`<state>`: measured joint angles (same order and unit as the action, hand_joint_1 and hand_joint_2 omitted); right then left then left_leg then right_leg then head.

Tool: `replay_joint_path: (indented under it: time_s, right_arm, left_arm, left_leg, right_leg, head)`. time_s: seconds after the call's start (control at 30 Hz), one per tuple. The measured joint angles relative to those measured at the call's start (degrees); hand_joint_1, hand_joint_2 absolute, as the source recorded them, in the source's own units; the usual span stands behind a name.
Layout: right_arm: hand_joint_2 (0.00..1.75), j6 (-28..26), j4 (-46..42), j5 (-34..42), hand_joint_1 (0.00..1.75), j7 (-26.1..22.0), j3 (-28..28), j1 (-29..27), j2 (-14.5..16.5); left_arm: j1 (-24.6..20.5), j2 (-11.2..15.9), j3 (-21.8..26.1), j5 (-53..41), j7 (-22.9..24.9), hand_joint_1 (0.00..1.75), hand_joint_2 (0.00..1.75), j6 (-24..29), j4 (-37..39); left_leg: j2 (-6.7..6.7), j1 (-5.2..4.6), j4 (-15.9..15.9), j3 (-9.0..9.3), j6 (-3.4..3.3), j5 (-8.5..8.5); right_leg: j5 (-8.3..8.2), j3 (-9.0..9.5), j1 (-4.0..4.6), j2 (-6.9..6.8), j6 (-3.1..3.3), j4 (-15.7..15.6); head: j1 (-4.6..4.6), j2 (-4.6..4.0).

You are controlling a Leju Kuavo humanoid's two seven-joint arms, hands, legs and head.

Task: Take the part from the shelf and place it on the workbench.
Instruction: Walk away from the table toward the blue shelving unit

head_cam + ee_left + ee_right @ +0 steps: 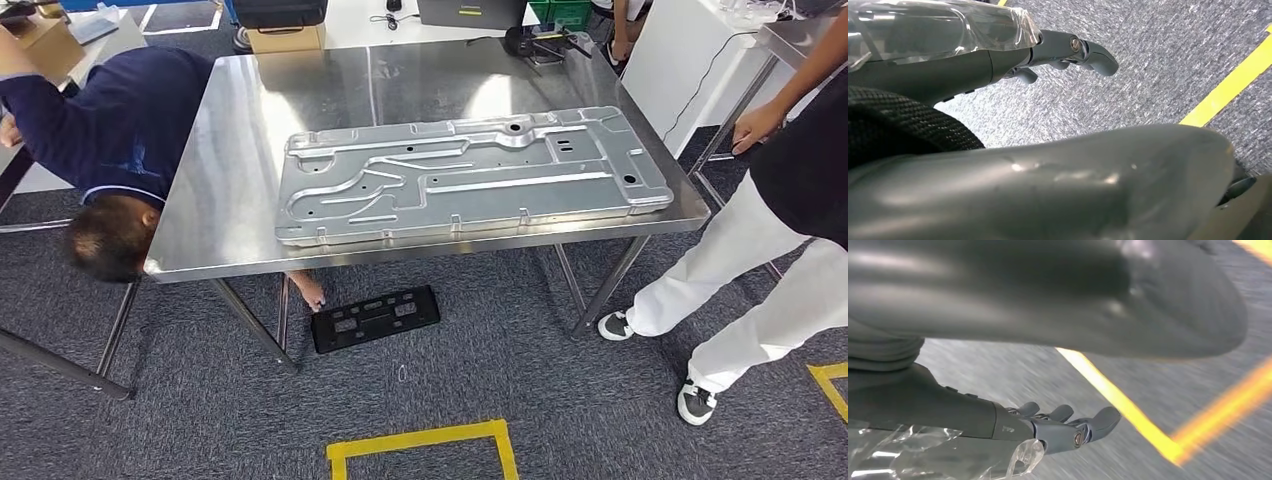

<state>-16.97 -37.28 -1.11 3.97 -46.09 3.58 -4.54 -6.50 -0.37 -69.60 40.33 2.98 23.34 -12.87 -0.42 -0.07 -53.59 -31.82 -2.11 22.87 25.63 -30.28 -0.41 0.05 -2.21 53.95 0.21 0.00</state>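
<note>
Resting flat: panel [470, 180] on the workbench [240, 150].
Stamped sheet metal looks stiff, broad, sharp-edged; grip opposite long rims. Left hand [1068, 52] and right hand [1068, 427] hang empty, fingers loosely extended.

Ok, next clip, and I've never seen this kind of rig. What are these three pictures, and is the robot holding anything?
It is a walking robot with two arms and hands. The wide picture comes from its head, looking down at a steel table. On the table lies a large pressed metal panel. A black plastic plate lies on the carpet under the table, where a crouching person reaches toward it; another person stands at the other side. The other two pictures come from cameras at the wrists, looking at the carpet with yellow tape. The left hand and right hand hang with nothing in them.
</note>
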Motion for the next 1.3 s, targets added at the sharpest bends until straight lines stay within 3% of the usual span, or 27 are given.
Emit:
replay_joint_path:
  time_s: [0.13,0.2,0.33,0.4,0.47,0.53,0.57,0.6,0.63,0.7,0.77,0.8,0.83,0.9,0.97,1.03,1.07,1.1,1.17,1.23,1.3]
  right_arm:
    - [0.0,5.5,7.9,9.8,0.0,14.8,3.1,-0.1,1.2]
    - [0.0,6.5,10.8,12.0,0.0,19.8,4.8,-0.1,1.7]
    - [0.0,5.4,14.8,13.1,0.0,20.3,7.2,-0.1,2.8]
    - [0.0,4.3,16.2,13.1,0.0,18.7,8.1,0.0,3.3]
    - [0.0,3.9,17.4,12.8,0.0,17.9,8.8,0.1,3.7]
    - [0.0,3.8,18.3,12.6,0.0,17.6,9.3,0.1,4.1]
    - [0.0,3.9,18.7,12.6,0.0,17.6,9.5,0.1,4.2]
    - [0.0,3.9,19.1,12.5,0.0,17.6,9.7,0.1,4.3]
    - [0.0,4.0,19.6,12.4,0.0,17.7,9.9,0.1,4.4]
    - [0.0,4.2,20.3,12.2,0.0,17.9,10.1,0.0,4.8]
    - [0.0,4.3,20.9,12.1,0.0,18.0,10.4,0.0,5.3]
    - [0.0,4.3,21.1,12.2,0.0,18.0,10.6,0.0,5.5]
    - [0.0,4.2,21.3,12.3,0.0,18.0,10.8,0.1,5.6]
    - [0.0,4.1,21.6,12.5,0.0,18.0,11.0,0.2,5.8]
    - [0.0,4.0,21.9,12.5,0.0,17.9,11.1,0.1,6.0]
    - [0.0,3.9,22.3,12.6,0.0,17.8,11.1,0.1,6.1]
    - [0.0,3.9,22.4,12.6,0.0,17.8,11.2,0.1,6.2]
    - [0.0,3.9,22.5,12.6,0.0,17.8,11.2,0.1,6.3]
    - [0.0,3.8,22.6,12.7,0.0,17.8,11.2,0.2,6.3]
    - [0.0,3.8,22.7,12.7,0.0,17.8,11.3,0.3,6.6]
    - [0.0,3.7,22.8,12.8,0.0,17.8,11.3,0.4,6.8]
  left_arm:
    - [0.0,-0.1,0.1,-0.3,0.3,0.0,0.0,0.3,0.0]
    - [0.0,-0.1,0.1,-0.5,0.4,0.0,0.0,0.6,0.0]
    - [0.0,-0.2,0.2,-0.7,0.4,0.0,0.0,1.0,0.0]
    - [0.0,-0.3,0.2,-0.9,0.2,0.0,0.0,1.1,0.0]
    - [0.1,-0.4,0.2,-1.0,-0.2,0.0,0.0,1.3,0.0]
    - [0.1,-0.5,0.2,-1.0,-0.2,0.0,0.0,1.5,0.0]
    - [0.1,-0.6,0.2,-1.0,-0.2,0.0,0.0,1.6,0.0]
    - [0.0,-0.6,0.3,-0.9,-0.3,0.0,0.0,1.7,0.0]
    - [0.0,-0.6,0.3,-0.8,-0.3,0.0,0.0,1.9,0.0]
    - [0.0,-0.5,0.5,-0.6,-0.3,0.0,0.0,2.3,0.0]
    - [-0.2,-0.4,0.7,-0.5,-0.3,0.0,0.0,2.6,0.0]
    - [-0.2,-0.4,0.8,-0.5,-0.3,0.0,0.0,2.7,0.0]
    - [-0.2,-0.4,0.9,-0.5,-0.3,0.0,0.0,2.7,0.0]
    - [-0.1,-0.4,1.0,-0.4,-0.3,0.0,0.0,2.9,0.0]
    - [-0.1,-0.4,1.0,-0.1,-0.3,0.0,0.0,3.0,0.0]
    - [-0.1,-0.5,1.1,0.0,-0.4,0.0,0.0,3.1,0.0]
    - [-0.1,-0.5,1.1,0.1,-0.4,0.0,0.0,3.1,0.0]
    - [0.0,-0.5,1.1,0.1,-0.4,0.0,0.0,3.1,0.0]
    - [0.1,-0.4,1.1,0.2,-0.4,0.0,0.0,3.2,0.0]
    - [0.2,-0.5,1.1,0.2,-0.4,0.0,0.0,3.2,0.0]
    - [0.4,-0.5,1.1,0.3,-0.5,0.0,0.0,3.2,0.0]
  left_leg:
    - [0.01,0.0,0.0,0.09,0.01,0.02]
    - [0.02,0.0,0.0,0.11,0.01,0.03]
    - [0.05,-0.13,0.1,0.24,-1.02,0.21]
    - [0.01,0.31,1.5,1.2,-1.3,-0.44]
    - [-0.11,0.78,2.5,1.95,-1.41,-0.95]
    - [-0.47,0.97,2.5,1.94,-1.35,-0.98]
    - [-0.78,1.12,2.5,1.93,-1.17,-0.97]
    - [-1.21,1.38,2.4,1.91,-0.86,-0.93]
    - [-1.72,1.74,2.2,1.89,-0.4,-0.83]
    - [-2.8,2.2,1.1,1.5,0.9,-0.29]
    - [-3.59,2.16,0.0,0.92,2.06,0.31]
    - [-3.89,2.15,-0.1,0.77,2.43,0.38]
    - [-4.21,2.35,-0.1,0.73,2.66,0.31]
    - [-3.64,2.65,-1.2,0.22,2.83,0.92]
    - [-1.84,2.46,-7.1,-2.51,2.71,4.09]
    - [-0.83,2.03,-15.8,-6.64,2.39,7.86]
    - [-0.72,1.83,-18.5,-7.94,2.12,8.63]
    - [-0.64,1.58,-19.0,-8.16,1.72,8.29]
    - [0.19,0.76,-13.1,-5.24,0.36,4.96]
    - [2.68,-0.41,-5.4,-1.46,-1.18,2.12]
    - [3.92,-1.2,-2.6,-0.4,-1.68,1.62]
  right_leg:
    - [0.01,0.08,0.0,0.03,0.02,0.0]
    - [0.0,0.11,-0.01,0.03,0.02,0.0]
    - [-0.18,0.38,-0.26,0.0,-0.46,-0.4]
    - [0.73,0.29,-0.12,0.0,-0.76,0.6]
    - [4.06,-1.93,-0.28,0.03,-1.26,6.0]
    - [7.77,-5.61,-0.75,0.03,-1.95,13.6]
    - [8.26,-6.58,-1.07,0.03,-2.35,15.7]
    - [7.6,-6.44,-1.41,0.03,-2.78,15.5]
    - [5.88,-5.01,-1.8,0.16,-3.29,12.9]
    - [2.48,-0.73,-2.66,1.99,-4.42,5.0]
    - [1.64,1.24,-3.08,3.55,-3.82,1.3]
    - [1.94,1.13,-2.88,3.57,-3.0,1.5]
    - [1.91,1.08,-2.78,2.93,-2.01,1.7]
    - [1.85,1.08,-2.38,1.82,-0.94,1.8]
    - [1.83,1.04,-1.98,0.53,-0.2,1.8]
    - [2.0,1.01,-1.4,-0.88,0.24,1.8]
    - [2.11,1.06,-1.09,-1.57,0.4,1.8]
    - [2.24,1.18,-0.78,-2.21,0.57,1.8]
    - [2.55,1.63,-0.22,-3.38,0.81,1.8]
    - [2.97,2.02,0.22,-4.32,0.81,1.8]
    - [3.25,2.13,0.33,-5.19,0.52,1.8]
  head:
    - [0.01,0.0]
    - [0.01,0.0]
    - [-0.02,0.0]
    - [0.02,0.0]
    - [0.07,0.0]
    - [0.07,-0.01]
    - [0.06,-0.01]
    - [0.05,-0.01]
    - [0.06,0.0]
    - [0.17,0.0]
    - [0.12,0.0]
    - [0.02,0.0]
    - [-0.16,0.0]
    - [-0.35,0.0]
    - [-0.51,0.0]
    - [-0.62,0.0]
    - [-0.64,0.0]
    - [-0.65,0.0]
    - [-0.65,0.0]
    - [-0.62,0.0]
    - [-0.59,0.0]
